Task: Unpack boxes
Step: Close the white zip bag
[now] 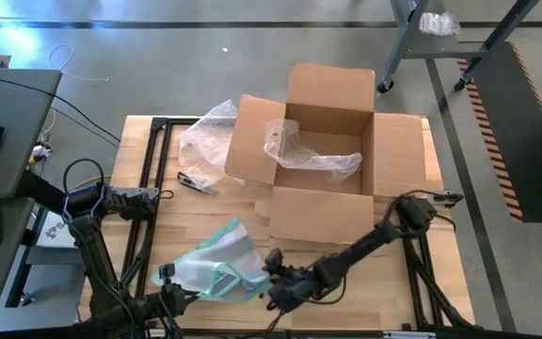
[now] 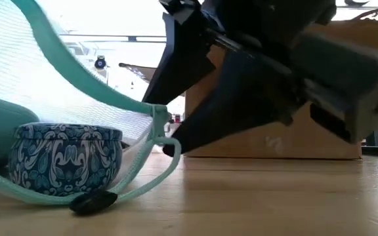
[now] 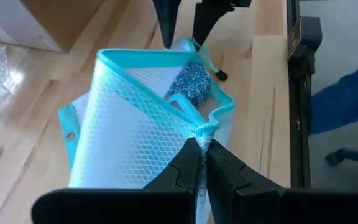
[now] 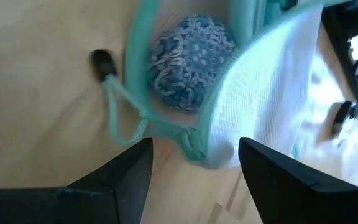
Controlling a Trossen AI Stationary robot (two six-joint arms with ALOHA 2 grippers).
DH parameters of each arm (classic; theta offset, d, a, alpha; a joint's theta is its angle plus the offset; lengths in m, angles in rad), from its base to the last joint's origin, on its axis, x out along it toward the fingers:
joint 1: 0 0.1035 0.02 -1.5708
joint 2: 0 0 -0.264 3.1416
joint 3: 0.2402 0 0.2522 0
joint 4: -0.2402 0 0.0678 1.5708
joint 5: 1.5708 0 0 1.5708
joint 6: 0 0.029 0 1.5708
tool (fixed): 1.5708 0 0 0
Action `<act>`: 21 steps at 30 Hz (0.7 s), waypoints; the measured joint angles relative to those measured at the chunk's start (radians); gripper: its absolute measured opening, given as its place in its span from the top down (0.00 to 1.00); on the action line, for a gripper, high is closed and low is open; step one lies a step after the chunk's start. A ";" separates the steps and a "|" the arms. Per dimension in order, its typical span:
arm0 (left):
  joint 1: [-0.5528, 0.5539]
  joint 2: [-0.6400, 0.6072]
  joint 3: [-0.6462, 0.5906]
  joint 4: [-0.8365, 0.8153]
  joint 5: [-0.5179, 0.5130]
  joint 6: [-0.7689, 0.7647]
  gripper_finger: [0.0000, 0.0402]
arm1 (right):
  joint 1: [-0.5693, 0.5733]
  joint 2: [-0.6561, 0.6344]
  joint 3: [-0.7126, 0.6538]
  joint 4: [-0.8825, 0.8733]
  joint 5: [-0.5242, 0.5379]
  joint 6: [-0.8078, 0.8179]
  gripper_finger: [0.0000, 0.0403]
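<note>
- We see the left gripper [image 3: 199,152] pinched shut on the teal-edged mesh pouch [image 1: 216,264].
- Our right gripper [image 4: 194,155] stands open beside the pouch, seemingly holding nothing.
- The brown cardboard box [image 1: 323,151] sits open at the table's far side.

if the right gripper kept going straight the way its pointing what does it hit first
Most likely the teal-edged mesh pouch, at its open mouth; the right gripper stands open just short of it, with the blue patterned tin just inside.

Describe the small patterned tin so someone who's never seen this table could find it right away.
Start at the big open cardboard box, then come to the table's near edge, where the mesh pouch with teal trim lies. The tin sits inside its open mouth: round, blue-and-white ornate pattern, the only patterned thing there.
</note>
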 joint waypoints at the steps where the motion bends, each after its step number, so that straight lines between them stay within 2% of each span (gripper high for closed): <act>1: 0.000 0.000 0.000 0.000 0.000 -0.001 1.00 | 0.006 0.000 0.000 -0.003 0.032 -0.017 0.45; 4: 0.000 0.000 0.000 0.000 0.000 -0.006 1.00 | 0.020 0.000 0.000 0.000 0.100 -0.117 0.45; 8: 0.000 0.000 0.000 0.001 0.000 -0.009 1.00 | 0.003 0.023 0.000 0.018 0.000 -0.159 0.45; 12: 0.000 0.001 0.000 0.003 0.002 -0.011 1.00 | -0.019 0.049 0.000 0.061 -0.010 -0.132 0.49; 16: 0.000 0.001 0.000 0.003 0.006 -0.010 1.00 | -0.031 0.059 0.000 0.072 -0.023 -0.068 0.63; 19: 0.000 0.000 0.000 0.004 0.007 -0.025 1.00 | -0.035 0.045 0.000 0.072 -0.016 0.045 0.80; 21: 0.000 0.000 0.000 0.009 -0.018 -0.033 1.00 | -0.031 0.019 0.000 0.055 -0.059 0.095 0.92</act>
